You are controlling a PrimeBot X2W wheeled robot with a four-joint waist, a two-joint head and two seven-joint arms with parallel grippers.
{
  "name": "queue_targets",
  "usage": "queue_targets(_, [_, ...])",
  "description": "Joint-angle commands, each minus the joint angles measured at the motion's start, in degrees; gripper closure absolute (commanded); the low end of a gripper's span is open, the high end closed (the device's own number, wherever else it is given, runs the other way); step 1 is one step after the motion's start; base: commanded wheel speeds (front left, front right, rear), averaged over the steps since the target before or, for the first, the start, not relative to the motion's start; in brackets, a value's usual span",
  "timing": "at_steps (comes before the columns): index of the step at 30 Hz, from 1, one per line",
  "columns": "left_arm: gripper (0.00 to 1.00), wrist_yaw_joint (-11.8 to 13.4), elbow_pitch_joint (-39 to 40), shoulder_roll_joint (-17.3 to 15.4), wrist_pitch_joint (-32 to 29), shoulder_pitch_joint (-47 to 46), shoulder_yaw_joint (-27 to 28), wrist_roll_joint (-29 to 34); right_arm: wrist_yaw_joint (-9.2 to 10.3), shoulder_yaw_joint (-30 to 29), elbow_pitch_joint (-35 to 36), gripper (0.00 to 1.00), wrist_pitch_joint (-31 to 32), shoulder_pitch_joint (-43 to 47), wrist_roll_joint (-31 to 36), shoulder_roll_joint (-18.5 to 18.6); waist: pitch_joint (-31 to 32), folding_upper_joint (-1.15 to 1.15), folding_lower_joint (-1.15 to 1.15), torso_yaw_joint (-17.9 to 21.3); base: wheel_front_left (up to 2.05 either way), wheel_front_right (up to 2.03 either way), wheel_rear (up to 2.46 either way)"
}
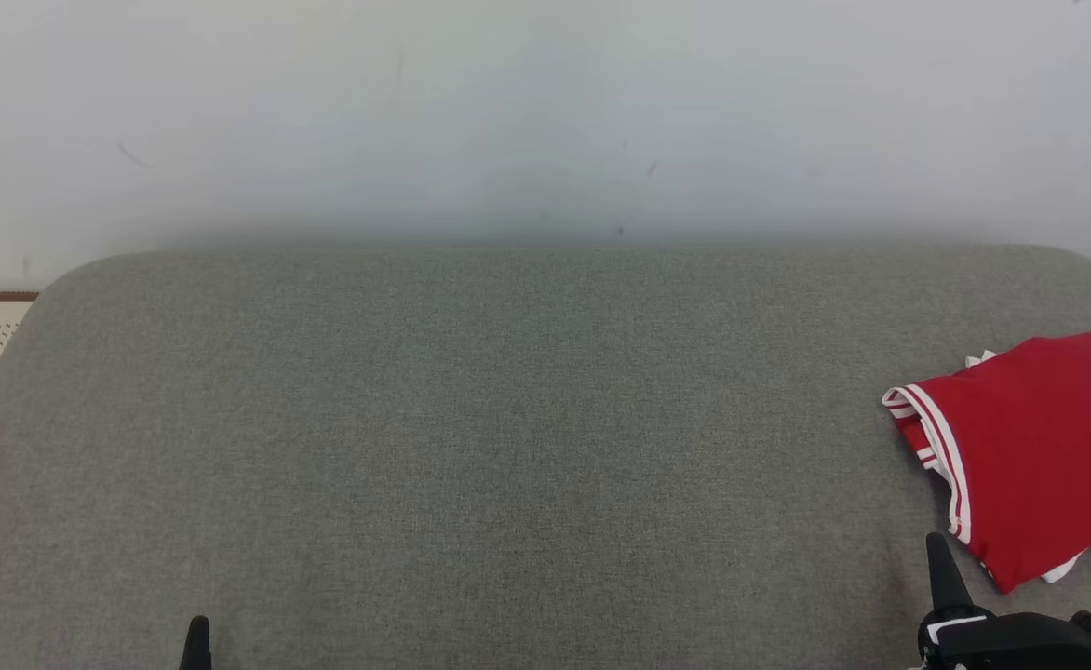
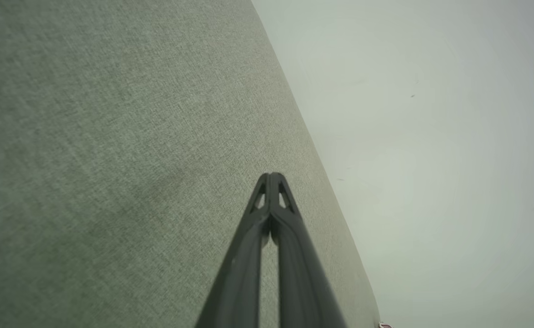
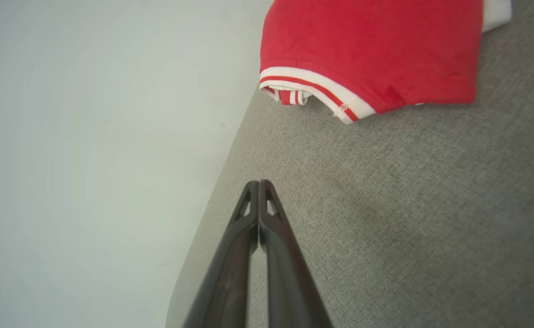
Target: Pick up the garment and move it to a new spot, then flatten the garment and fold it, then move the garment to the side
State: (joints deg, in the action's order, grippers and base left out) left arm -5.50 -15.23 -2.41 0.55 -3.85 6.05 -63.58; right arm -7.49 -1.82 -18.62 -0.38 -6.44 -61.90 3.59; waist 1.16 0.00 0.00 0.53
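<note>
Right gripper (image 3: 259, 182), tips together and empty, sits beside the folded garment (image 1: 1039, 447) at the bench's (image 1: 508, 419) right; left gripper (image 2: 271, 175) also closed; best withdraw without snagging.

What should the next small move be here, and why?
Likely pull the right hand back to rest: the folded red garment with white striped trim already lies at the right side of the grey fabric surface, apart from that shut, empty hand.

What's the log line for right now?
garment: folded, lying at right | left gripper: shut, empty | right gripper: shut, empty, near garment
</note>
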Motion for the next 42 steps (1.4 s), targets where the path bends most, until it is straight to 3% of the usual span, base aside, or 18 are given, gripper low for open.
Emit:
queue_targets(1, [1.0, -0.36, 0.45, -0.47, -0.36, -1.29, 0.22, -1.84, 0.0, -0.35, 0.76, 1.0, 0.5, -0.96, -1.88, -0.06, -0.03, 0.0, 0.0, -0.02, 0.0, 0.0, 0.0])
queue_targets(42, [1.0, -1.67, 0.28, -0.61, -5.4, -3.11, 0.62, -22.34, 0.0, -3.77, 2.46, 1.0, 5.69, -1.41, -23.37, -0.62, -0.97, 0.0, 0.0, -0.38, 0.0, 0.0, 0.0])
